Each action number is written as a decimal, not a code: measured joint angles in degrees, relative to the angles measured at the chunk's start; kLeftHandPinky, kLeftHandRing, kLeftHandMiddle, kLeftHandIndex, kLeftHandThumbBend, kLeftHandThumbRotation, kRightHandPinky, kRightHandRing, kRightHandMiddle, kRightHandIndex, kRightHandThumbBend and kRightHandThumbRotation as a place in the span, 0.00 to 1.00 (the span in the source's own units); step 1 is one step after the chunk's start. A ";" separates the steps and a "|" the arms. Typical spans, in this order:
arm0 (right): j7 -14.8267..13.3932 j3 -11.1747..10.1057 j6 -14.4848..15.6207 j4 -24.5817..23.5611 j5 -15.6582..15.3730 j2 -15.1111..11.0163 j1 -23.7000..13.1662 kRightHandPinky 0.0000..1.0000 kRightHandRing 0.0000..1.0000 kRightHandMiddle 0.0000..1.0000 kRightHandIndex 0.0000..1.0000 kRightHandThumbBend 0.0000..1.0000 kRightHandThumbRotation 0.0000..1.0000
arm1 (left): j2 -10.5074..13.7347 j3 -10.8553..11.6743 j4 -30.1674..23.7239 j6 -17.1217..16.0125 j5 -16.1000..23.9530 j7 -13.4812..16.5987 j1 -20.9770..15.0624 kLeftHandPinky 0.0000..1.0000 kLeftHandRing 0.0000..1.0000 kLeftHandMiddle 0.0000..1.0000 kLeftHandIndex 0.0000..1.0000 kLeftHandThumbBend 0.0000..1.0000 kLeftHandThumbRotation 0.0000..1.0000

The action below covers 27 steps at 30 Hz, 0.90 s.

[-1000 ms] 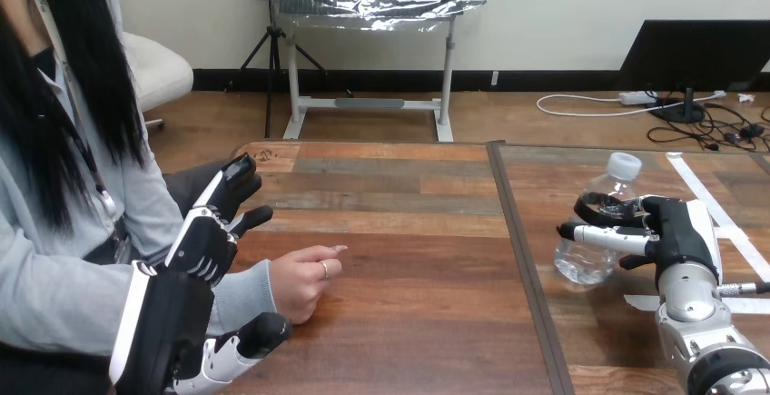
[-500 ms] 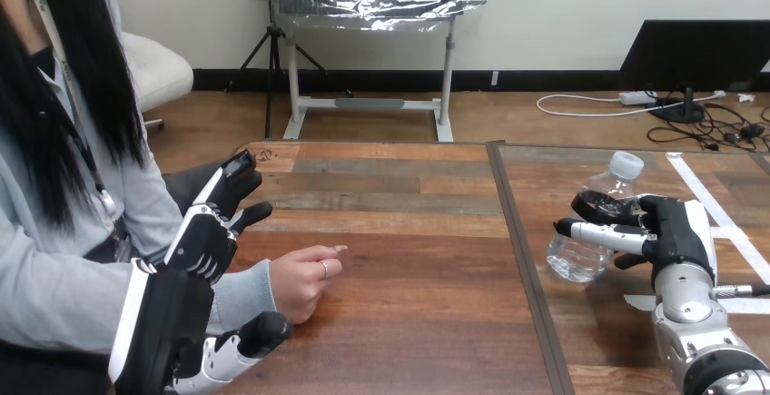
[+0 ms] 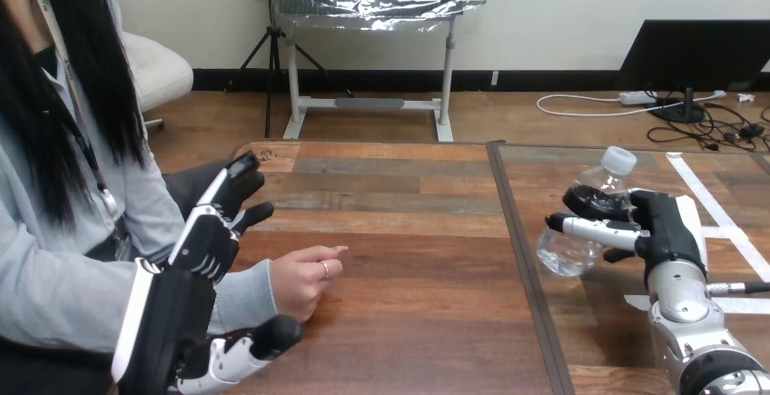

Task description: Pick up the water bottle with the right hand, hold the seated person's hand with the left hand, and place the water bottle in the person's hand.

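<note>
A clear water bottle [image 3: 581, 222] with a white cap hangs tilted just above the right part of the table. My right hand [image 3: 661, 227] is shut on the bottle, fingers curled round its middle. The person's hand [image 3: 304, 279] rests loosely curled on the table at the left. My left hand [image 3: 202, 250] stands open over the person's grey-sleeved forearm, fingers straight and pointing away, thumb [image 3: 263, 339] low on the near side of the wrist. It does not grasp the wrist.
A dark seam [image 3: 527, 268] runs front to back between two table sections. White tape strips [image 3: 722, 222] lie on the right section near my right arm. The wide middle of the wooden table [image 3: 409, 259] is bare.
My right hand has lifted the bottle off the table and carried it a little left, tilting it. My left hand has barely moved.
</note>
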 measured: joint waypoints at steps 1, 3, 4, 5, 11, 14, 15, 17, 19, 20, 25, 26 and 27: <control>0.18 0.00 -0.22 0.00 0.01 0.01 0.00 0.36 0.42 0.48 0.50 0.84 0.00 | 0.00 0.18 0.00 0.00 0.59 0.22 -0.01 0.83 0.91 0.93 0.90 1.00 0.64; 0.53 0.00 -0.74 0.00 0.05 0.03 0.00 0.35 0.41 0.48 0.49 0.84 0.00 | 0.00 0.70 0.00 0.00 2.05 0.76 -0.01 0.82 0.91 0.93 0.90 1.00 0.65; 0.69 0.00 -1.02 0.00 0.08 0.05 0.00 0.35 0.41 0.48 0.49 0.84 0.00 | 0.00 1.02 0.00 0.00 2.86 1.07 -0.01 0.82 0.91 0.93 0.90 1.00 0.66; 0.90 -0.02 -1.33 0.00 0.16 0.07 0.00 0.35 0.41 0.48 0.49 0.83 0.00 | -0.01 1.42 0.00 0.00 4.01 1.53 -0.02 0.82 0.90 0.93 0.90 1.00 0.66; 1.83 -0.02 -2.81 0.00 0.25 0.12 -0.01 0.35 0.42 0.48 0.49 0.83 0.00 | 0.00 3.69 -0.30 1.15 10.46 4.71 0.00 0.83 0.91 0.93 0.90 1.00 0.65; 2.22 -0.02 -3.53 0.00 0.27 0.19 -0.01 0.35 0.41 0.48 0.49 0.83 0.00 | 0.05 4.93 -0.97 3.13 14.23 6.75 0.09 0.84 0.92 0.93 0.91 1.00 0.61; 2.34 -0.02 -3.73 0.00 0.30 0.22 -0.01 0.35 0.41 0.48 0.49 0.83 0.00 | 0.07 5.30 -1.20 3.66 15.30 7.29 0.13 0.84 0.92 0.93 0.91 1.00 0.60; 2.54 -0.01 -4.23 -0.01 0.30 0.31 -0.01 0.35 0.41 0.48 0.48 0.83 0.00 | 0.13 6.20 -2.17 5.38 17.99 8.62 0.43 0.84 0.91 0.92 0.91 1.00 0.57; 2.58 0.02 -4.55 -0.01 0.29 0.39 -0.01 0.35 0.41 0.48 0.48 0.83 0.00 | 0.23 6.88 -3.19 6.86 20.44 9.88 0.78 0.83 0.91 0.92 0.90 1.00 0.54; 2.58 0.05 -4.67 -0.01 0.27 0.45 -0.03 0.35 0.41 0.48 0.49 0.83 0.00 | 0.29 7.32 -3.84 7.71 21.97 10.58 0.96 0.82 0.90 0.91 0.90 1.00 0.53; 2.78 0.16 -5.22 -0.01 0.25 0.67 -0.05 0.34 0.41 0.47 0.49 0.82 0.00 | 0.70 8.99 -6.74 11.56 27.78 13.66 1.87 0.77 0.86 0.88 0.88 1.00 0.47; 3.00 0.15 -5.40 -0.01 0.31 0.73 -0.06 0.34 0.40 0.47 0.49 0.82 0.00 | 0.83 9.28 -7.33 12.31 28.83 14.27 2.07 0.76 0.85 0.88 0.88 1.00 0.46; 3.27 0.12 -5.58 -0.01 0.38 0.76 -0.06 0.34 0.40 0.47 0.49 0.82 0.00 | 0.94 9.54 -7.94 13.07 29.86 14.87 2.28 0.75 0.84 0.87 0.87 1.00 0.45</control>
